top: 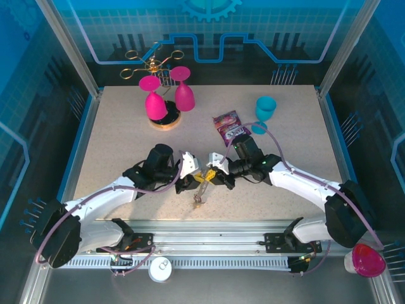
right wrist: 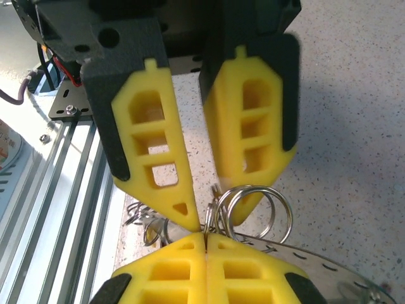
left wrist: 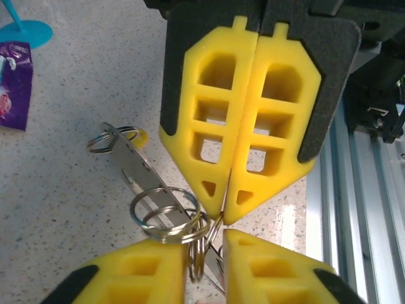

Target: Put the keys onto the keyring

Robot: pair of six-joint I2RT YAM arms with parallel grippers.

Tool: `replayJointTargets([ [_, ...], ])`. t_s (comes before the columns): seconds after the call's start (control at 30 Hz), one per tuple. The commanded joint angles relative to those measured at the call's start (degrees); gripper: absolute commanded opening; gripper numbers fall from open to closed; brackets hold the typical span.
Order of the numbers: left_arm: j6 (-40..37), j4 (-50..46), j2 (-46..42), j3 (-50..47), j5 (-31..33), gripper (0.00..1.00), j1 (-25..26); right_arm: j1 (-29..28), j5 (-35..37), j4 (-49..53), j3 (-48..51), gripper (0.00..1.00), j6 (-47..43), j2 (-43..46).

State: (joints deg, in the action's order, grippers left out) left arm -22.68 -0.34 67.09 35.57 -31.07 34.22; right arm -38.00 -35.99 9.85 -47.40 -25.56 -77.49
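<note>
Threading step, mid-table. Pinching thin wire of silver split-ring keyring (left wrist: 169,223) with right gripper (left wrist: 225,208), jaws fully together; straddling same rings with left gripper (right wrist: 218,214), narrow gap. Keep pinch steady, spread coil slowly, guide flat silver metal key (left wrist: 136,163) without twisting.

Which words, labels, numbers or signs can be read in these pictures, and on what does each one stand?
No text can be read.
On the purple packet: there is print, but it is too small and blurred to read.
The gear emblem: a drawing only, no letters.
</note>
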Motion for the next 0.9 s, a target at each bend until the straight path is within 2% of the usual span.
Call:
replayJointTargets([
  [0.0, -1.4, 2.4, 1.0, 1.5, -3.2, 0.12, -0.4, -1.1, -0.7, -1.5, -2.0, 0.00, 0.4, -0.8],
  [0.07, -1.4, 2.5, 1.2, 1.4, -3.5, 0.02, -0.4, -1.2, -0.4, -2.1, -1.9, 0.00, 0.9, -1.2],
  [0.1, -1.6, 2.5, 1.2, 1.4, -3.5, 0.00, -0.4, -1.2, -0.2, -2.1, -2.0, 0.00, 1.0, -1.3],
  [0.23, -2.6, 2.5, 0.0, 0.8, -1.8, 0.00, -0.4, -1.2, 2.4, -1.5, -1.1, 0.00, -0.6, -0.2],
  [0.3, -3.4, 2.9, -1.0, 0.4, -0.6, 0.00, -0.3, -1.2, 4.0, -1.7, 0.7, 0.11, -3.0, 1.3],
  [0.47, -5.2, 3.6, -2.2, 0.1, -0.3, 0.00, 0.0, -2.2, 7.3, -2.0, 2.9, 0.21, -6.8, 2.9],
  [0.87, -6.7, 3.2, -2.0, -0.1, -2.3, 0.00, 0.7, -3.2, 5.7, -7.4, 2.4, 0.22, -3.5, 1.3],
])
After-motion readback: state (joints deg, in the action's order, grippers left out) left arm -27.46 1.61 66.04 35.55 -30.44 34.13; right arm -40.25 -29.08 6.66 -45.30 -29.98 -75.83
